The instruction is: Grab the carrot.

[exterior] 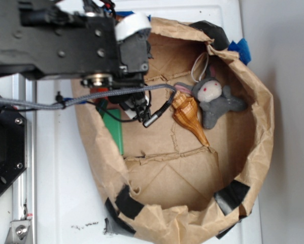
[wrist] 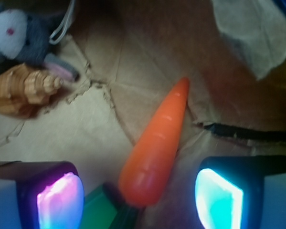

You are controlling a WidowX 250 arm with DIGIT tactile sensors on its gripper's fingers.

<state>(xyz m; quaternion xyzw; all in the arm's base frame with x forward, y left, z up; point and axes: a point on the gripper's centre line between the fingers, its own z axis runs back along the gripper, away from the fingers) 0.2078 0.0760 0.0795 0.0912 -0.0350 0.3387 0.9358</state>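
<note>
Between the released end effector [wrist: 135,195] fingers lies the carrot [wrist: 157,150], ungrasped.

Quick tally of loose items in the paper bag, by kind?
Toy carrot: 1
Seashell: 1
Grey plush bunny: 1
Green block: 1
Total: 4
</note>
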